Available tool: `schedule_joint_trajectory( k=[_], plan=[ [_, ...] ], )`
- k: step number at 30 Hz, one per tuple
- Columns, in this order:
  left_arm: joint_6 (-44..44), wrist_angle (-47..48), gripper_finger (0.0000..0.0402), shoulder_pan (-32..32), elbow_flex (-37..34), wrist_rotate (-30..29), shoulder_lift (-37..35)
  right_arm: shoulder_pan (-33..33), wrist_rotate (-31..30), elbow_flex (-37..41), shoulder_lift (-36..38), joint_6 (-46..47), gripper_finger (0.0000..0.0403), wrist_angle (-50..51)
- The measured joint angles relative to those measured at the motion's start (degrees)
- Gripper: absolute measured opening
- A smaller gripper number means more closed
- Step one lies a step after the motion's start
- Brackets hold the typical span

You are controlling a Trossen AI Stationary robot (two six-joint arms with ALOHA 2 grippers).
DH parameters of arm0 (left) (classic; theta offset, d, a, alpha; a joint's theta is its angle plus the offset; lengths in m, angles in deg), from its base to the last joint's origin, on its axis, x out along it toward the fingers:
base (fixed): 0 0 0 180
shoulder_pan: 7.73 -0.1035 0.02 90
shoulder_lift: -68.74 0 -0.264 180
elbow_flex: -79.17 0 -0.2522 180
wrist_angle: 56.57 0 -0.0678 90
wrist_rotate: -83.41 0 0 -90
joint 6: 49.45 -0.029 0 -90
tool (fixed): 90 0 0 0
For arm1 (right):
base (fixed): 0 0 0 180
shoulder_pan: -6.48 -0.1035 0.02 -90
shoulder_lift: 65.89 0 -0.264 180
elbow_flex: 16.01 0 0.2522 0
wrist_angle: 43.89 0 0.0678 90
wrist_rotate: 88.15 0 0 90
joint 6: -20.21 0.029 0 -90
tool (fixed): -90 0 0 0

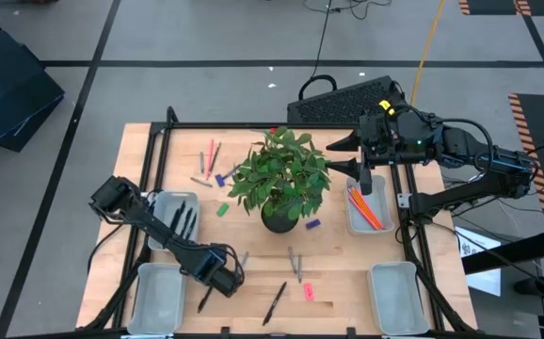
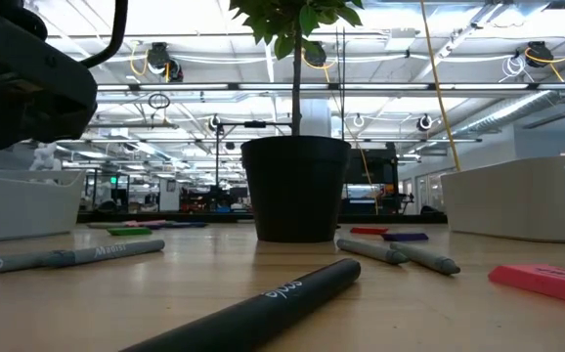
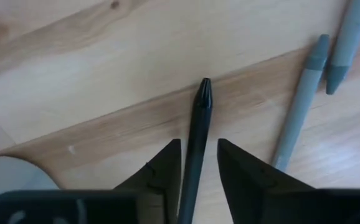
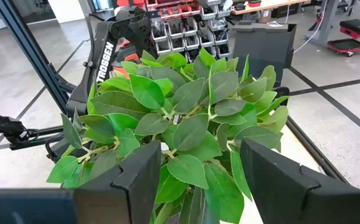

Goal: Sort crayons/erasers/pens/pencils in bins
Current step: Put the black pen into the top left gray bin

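Left gripper (image 3: 198, 163), lower left of the table, has its fingers apart around a black pen (image 3: 197, 134). Next I'd clamp and carry it to the bin (image 1: 164, 218) holding pens. Right gripper (image 4: 198, 165) waits half open by the plant (image 4: 180, 118).

potted plant (image 1: 281, 184), wooden table (image 1: 253, 250), black case (image 1: 343, 99)

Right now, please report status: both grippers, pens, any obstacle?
Left gripper around slim black pen on table, jaws not closed. Right gripper open, above bin of orange pencils. Green potted plant mid-table.
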Motion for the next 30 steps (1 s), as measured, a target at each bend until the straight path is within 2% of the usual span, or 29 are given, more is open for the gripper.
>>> schedule_joint_trajectory(
  k=[6, 13, 20, 30],
  plan=[
    [-1.5, 0.3, 0.0115, 0.0, 0.0, 0.0, 0.0, 0.0, 0.0, 0.0, 0.0, 0.0, 0.0212, 0.0],
    [-7.0, -0.2, 0.0115, -0.9, 0.0, 3.2, 0.0, 0.0, 0.0, 0.0, 0.0, 0.0, 0.0212, 0.0],
    [-11.1, 0.8, 0.0115, -1.1, 0.0, 2.2, 0.0, 0.0, 0.0, 0.0, 0.0, 0.0, 0.0212, 0.0],
    [-16.3, 3.1, 0.0115, -6.0, -0.1, 1.6, 0.0, 0.0, 0.0, 0.0, 0.0, 0.0, 0.0212, 0.0]
  ],
)
